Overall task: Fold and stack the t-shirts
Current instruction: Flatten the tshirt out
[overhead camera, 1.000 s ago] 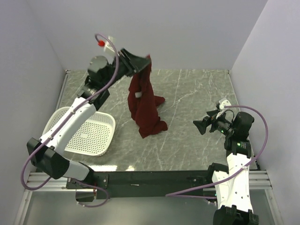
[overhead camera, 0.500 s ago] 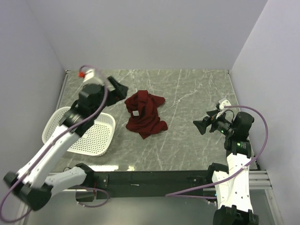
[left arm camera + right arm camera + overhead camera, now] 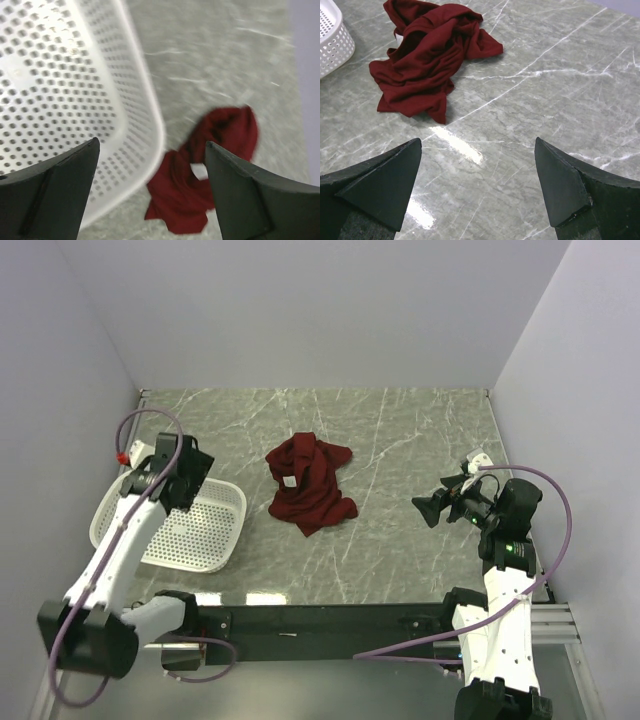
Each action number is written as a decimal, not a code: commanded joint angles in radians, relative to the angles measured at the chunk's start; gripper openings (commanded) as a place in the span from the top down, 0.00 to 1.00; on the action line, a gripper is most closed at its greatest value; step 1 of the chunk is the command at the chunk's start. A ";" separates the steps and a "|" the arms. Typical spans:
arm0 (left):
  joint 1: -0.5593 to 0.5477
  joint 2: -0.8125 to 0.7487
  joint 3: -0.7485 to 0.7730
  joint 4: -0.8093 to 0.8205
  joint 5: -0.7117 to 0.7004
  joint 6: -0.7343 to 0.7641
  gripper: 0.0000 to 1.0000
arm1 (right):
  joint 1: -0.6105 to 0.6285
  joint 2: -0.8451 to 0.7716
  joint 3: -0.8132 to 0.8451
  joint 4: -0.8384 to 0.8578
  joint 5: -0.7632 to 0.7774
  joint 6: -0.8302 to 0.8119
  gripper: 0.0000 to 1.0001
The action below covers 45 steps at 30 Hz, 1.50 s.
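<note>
One white mesh basket (image 3: 200,530) sits at the left edge of the counter (image 3: 420,440), and the left gripper (image 3: 151,145) hangs above it, jaws spread wide and empty. One maroon t-shirt (image 3: 308,488) lies crumpled near the counter's middle, apart from the basket. The right gripper (image 3: 477,142) hovers near the right edge, jaws also wide, holding nothing.

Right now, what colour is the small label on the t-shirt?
White label on the dark red t-shirt; top external view shows it best.
</note>
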 commanded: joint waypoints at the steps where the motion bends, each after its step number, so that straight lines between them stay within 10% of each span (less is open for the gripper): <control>1: 0.098 0.113 -0.036 0.019 0.132 -0.039 0.09 | -0.003 -0.001 0.027 0.015 -0.008 -0.007 0.00; 20: 0.184 0.538 0.105 0.102 0.120 -0.003 0.12 | -0.003 0.011 0.031 0.004 -0.016 -0.010 0.00; 23: 0.185 0.575 0.129 0.102 0.104 0.027 0.29 | -0.001 0.014 0.033 0.003 -0.019 -0.010 0.00; 25: 0.187 0.619 0.149 0.101 0.113 0.090 0.45 | -0.001 0.014 0.033 0.001 -0.018 -0.013 0.00; 26: 0.187 0.632 0.169 0.102 0.125 0.119 0.70 | -0.001 0.015 0.033 0.001 -0.015 -0.013 0.00; 30: 0.182 0.620 0.143 0.198 0.197 0.336 0.98 | -0.001 0.015 0.034 0.000 -0.012 -0.013 0.00; 45: 0.153 0.621 0.266 0.294 0.363 1.185 1.00 | -0.001 0.028 0.033 0.001 -0.004 -0.016 0.00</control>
